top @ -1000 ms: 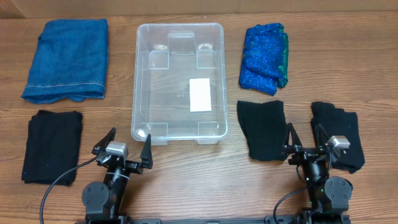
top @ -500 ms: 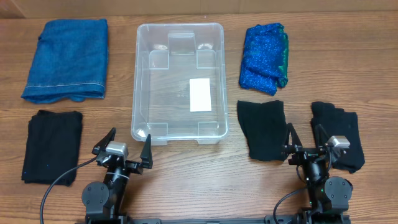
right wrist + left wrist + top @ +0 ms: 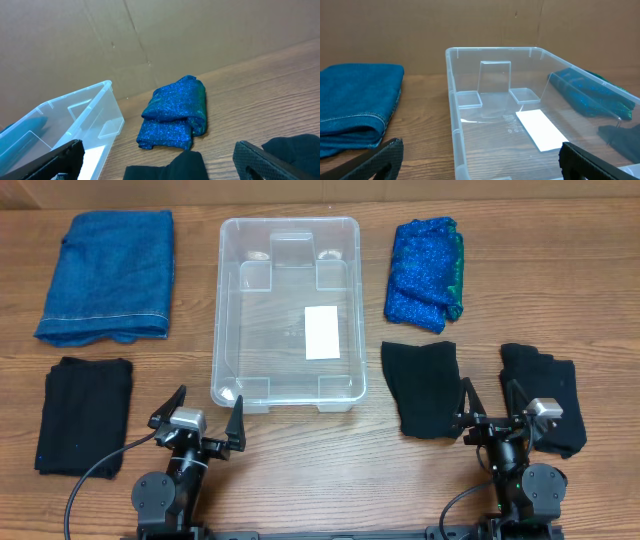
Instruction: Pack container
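Nothing has moved since the earlier frames; both arms sit as they were at the near edge of the table (image 3: pixel 300 480). At the centre, toward the far edge, the empty clear container (image 3: pixel 270 300) has bare wood along each side, and a white label (image 3: pixel 321 333) on its bottom. A folded blue towel (image 3: pixel 107 275) and a black cloth (image 3: pixel 85 415) lie to its left. A sparkly blue cloth (image 3: pixel 425 273) and two more black cloths (image 3: pixel 424 388) (image 3: pixel 545 395) lie to its right. The left gripper (image 3: pixel 211 394), just before the container's near rim, and the right gripper (image 3: pixel 487 385), between the two right-hand black cloths, both have jaws spread wide, holding nothing.
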Tool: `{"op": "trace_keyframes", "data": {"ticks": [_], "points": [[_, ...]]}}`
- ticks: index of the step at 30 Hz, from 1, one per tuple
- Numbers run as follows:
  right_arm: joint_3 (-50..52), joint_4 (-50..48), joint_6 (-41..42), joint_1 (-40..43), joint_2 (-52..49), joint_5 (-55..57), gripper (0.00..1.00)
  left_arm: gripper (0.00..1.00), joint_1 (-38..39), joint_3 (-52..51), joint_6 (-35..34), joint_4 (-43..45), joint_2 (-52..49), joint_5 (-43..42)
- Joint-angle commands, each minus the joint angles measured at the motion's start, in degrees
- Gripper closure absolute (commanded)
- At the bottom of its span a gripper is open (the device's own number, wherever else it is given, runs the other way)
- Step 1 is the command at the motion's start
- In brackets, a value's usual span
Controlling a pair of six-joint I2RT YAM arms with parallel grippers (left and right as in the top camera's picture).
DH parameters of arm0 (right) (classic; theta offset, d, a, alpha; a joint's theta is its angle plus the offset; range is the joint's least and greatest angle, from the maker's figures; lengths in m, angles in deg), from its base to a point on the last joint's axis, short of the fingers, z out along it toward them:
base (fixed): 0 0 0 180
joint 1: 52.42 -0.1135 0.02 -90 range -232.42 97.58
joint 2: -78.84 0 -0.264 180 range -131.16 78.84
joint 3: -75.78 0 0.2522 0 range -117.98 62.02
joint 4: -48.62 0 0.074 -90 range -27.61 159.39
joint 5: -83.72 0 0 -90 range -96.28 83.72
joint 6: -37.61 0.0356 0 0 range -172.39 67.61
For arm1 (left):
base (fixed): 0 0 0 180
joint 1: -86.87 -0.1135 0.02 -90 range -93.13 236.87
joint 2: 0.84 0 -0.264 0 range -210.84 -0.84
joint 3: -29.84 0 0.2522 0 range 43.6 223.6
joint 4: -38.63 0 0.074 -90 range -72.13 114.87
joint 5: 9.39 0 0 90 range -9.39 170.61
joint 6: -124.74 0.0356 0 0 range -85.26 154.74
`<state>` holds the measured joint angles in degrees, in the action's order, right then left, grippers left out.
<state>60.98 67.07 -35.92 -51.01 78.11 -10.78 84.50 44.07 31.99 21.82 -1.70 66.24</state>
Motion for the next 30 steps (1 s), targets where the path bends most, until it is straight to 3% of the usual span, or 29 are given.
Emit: {"op": "trace_keyframes", "data": {"ticks": [1,8,20,26,30], "points": [[0.59,-0.37,0.0,-0.33,0.5,-0.13,0.0,0.0,-0.28,-0.2,1.07,0.09,0.59,-0.11],[0.59,-2.51,0.0,-0.33,0.5,-0.15,0.0,0.0,-0.28,-0.2,1.07,0.09,0.59,-0.09],[0.22,-17.94,-0.26,-0.33,0.5,-7.63,0.0,0.0,-0.28,-0.2,1.07,0.09,0.59,-0.09],[-4.83,-18.32,-5.05,-0.28,-1.88,-7.26,0.0,0.0,-0.28,-0.2,1.07,0.07,0.59,-0.09],[-11.63,-18.32,-8.39,-0.28,-9.77,-6.05,0.0,0.0,-0.28,-0.2,1.07,0.09,0.59,-0.09]]}}
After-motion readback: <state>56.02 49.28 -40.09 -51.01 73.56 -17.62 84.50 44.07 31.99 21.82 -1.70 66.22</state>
